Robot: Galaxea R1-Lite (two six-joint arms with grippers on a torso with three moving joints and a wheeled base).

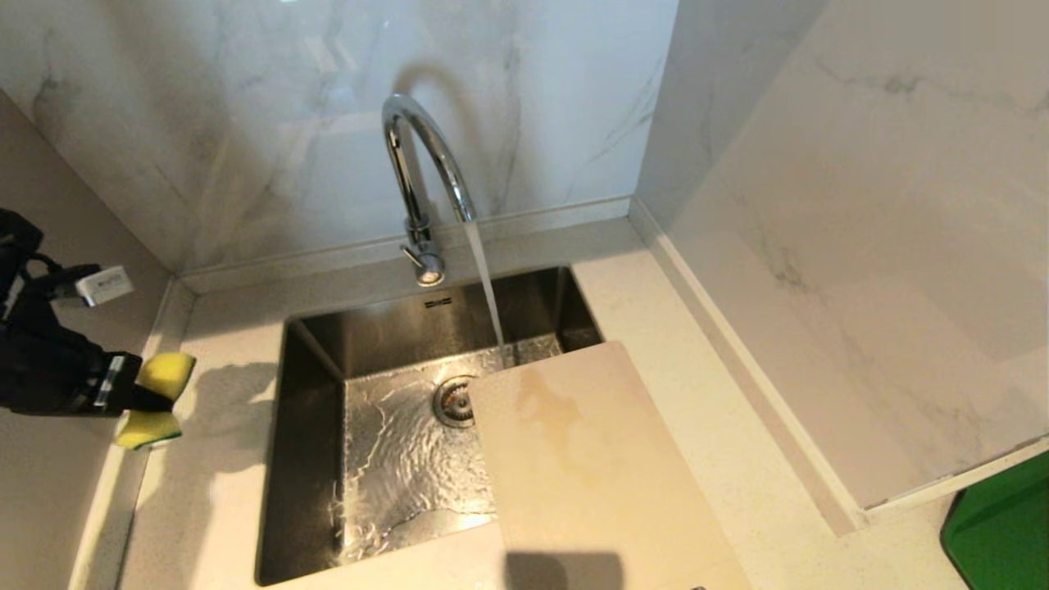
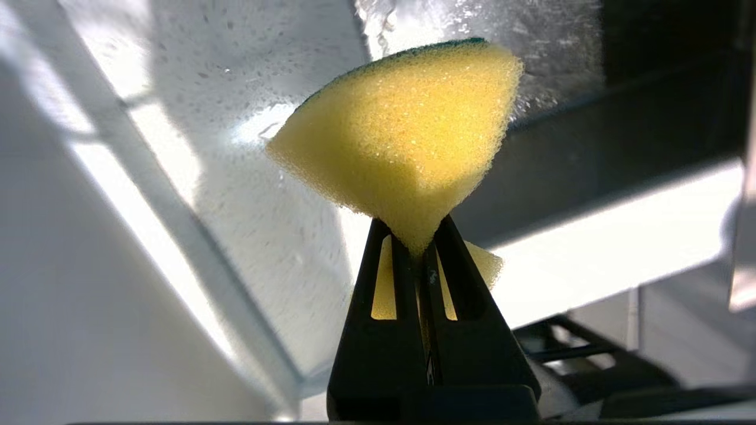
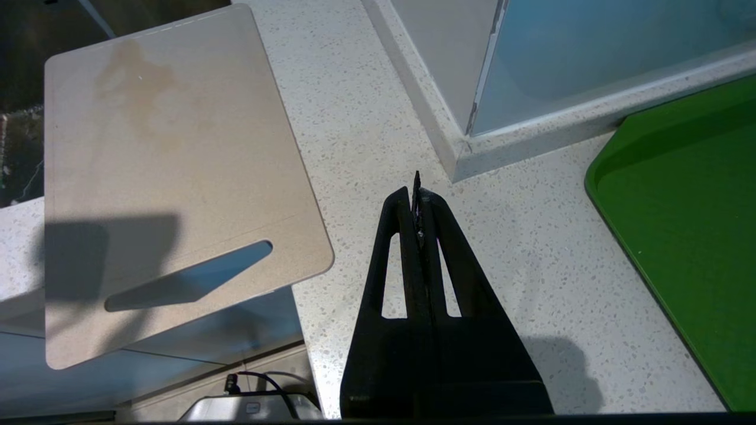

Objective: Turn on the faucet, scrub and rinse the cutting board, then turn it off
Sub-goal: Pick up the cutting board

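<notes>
The chrome gooseneck faucet (image 1: 416,164) runs; its stream falls into the steel sink (image 1: 315,459) just beyond the far edge of the cutting board (image 1: 590,467). The cream board, brown-stained, lies across the sink's right rim and the counter, its slot handle toward me (image 3: 189,277). My left gripper (image 1: 152,399) is at the far left over the counter, shut on a yellow sponge (image 1: 164,373), which bulges out of the pinched fingers (image 2: 407,147). My right gripper (image 3: 416,189) is shut and empty, parked above the counter just right of the board's handle end.
A marble wall runs behind the sink, and a second one closes the right side (image 1: 860,246). A green tray (image 3: 685,224) lies on the speckled counter at the near right. The faucet's lever knob (image 1: 429,266) points toward me.
</notes>
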